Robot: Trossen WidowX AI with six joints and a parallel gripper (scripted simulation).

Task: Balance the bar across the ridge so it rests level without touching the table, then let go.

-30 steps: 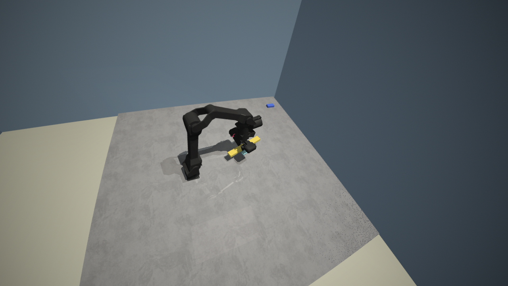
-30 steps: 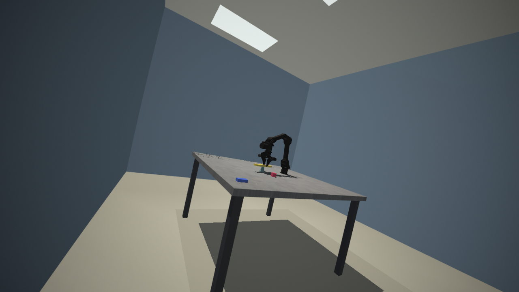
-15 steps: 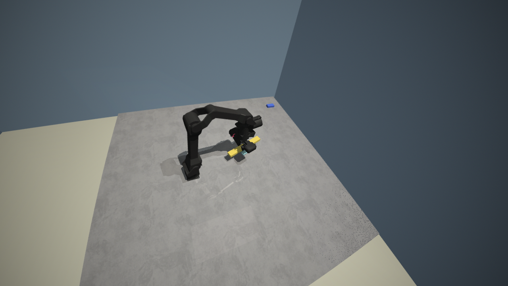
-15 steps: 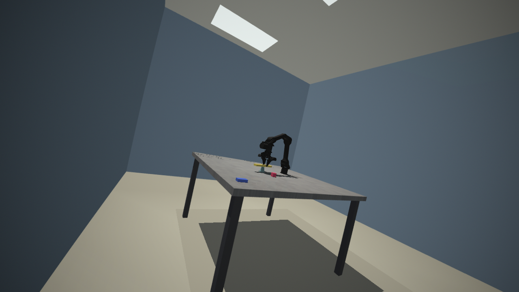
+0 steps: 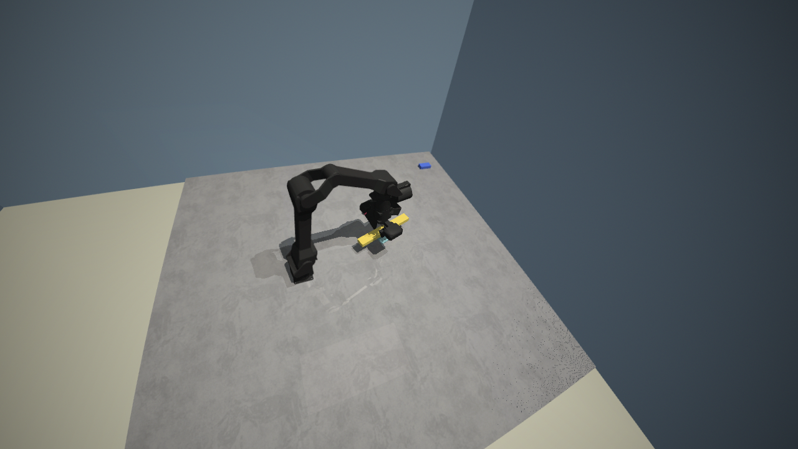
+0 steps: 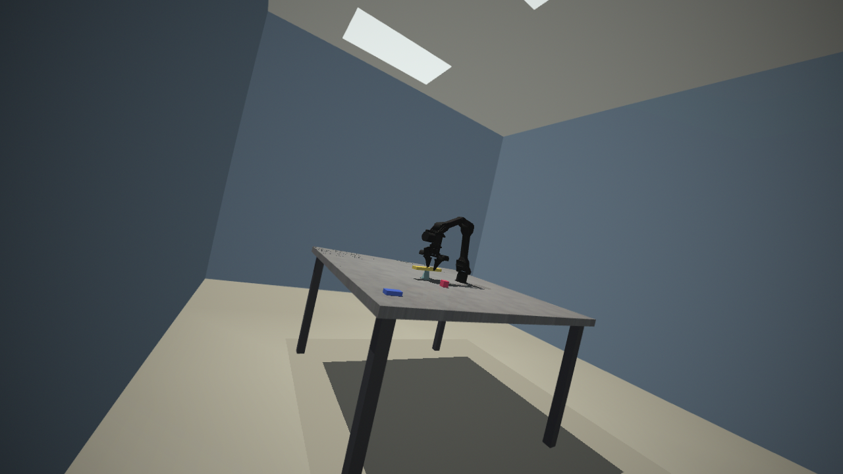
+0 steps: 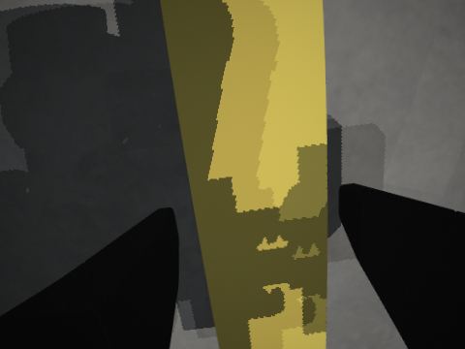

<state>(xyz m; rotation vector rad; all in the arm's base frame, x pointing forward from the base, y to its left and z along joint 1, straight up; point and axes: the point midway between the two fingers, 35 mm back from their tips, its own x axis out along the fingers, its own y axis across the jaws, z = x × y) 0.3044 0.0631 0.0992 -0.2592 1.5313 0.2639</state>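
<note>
The job now is letting go. The pincer [image 5: 381, 229] [image 6: 431, 268] [image 7: 258, 211] is apart, with one finger on each side of the yellow bar [image 5: 365, 239] [image 6: 417, 268] [image 7: 295, 73], and the wrist view shows a gap on both sides. The bar lies across the top of the pale blue ridge [image 5: 383, 240] [image 6: 425, 276], up off the desk [image 5: 446, 312] [image 6: 500, 303] [image 7: 402, 48]. It looks close to level (the far-off view is small, so a tiny tip could hide from me).

Next, I think the pincer should go straight up, slow and steady. It should not swing to the side, for the fingers are near the bar's long edges and a little bump could make it tip or slide. Opening a bit more first might help, if both fingers move out evenly.

Both ends of the bar stick out past the ridge with air under them. That is good for balancing, but it means one push could send an end down. There looks to be open room above the bar once the fingers are past it.

A red block [image 6: 444, 283] sits near the ridge, low on the desk, so going up should miss it. The blue block [image 5: 424, 165] [image 6: 392, 292] is well apart from the bar, close to the desk's edge (no bother at all there).
</note>
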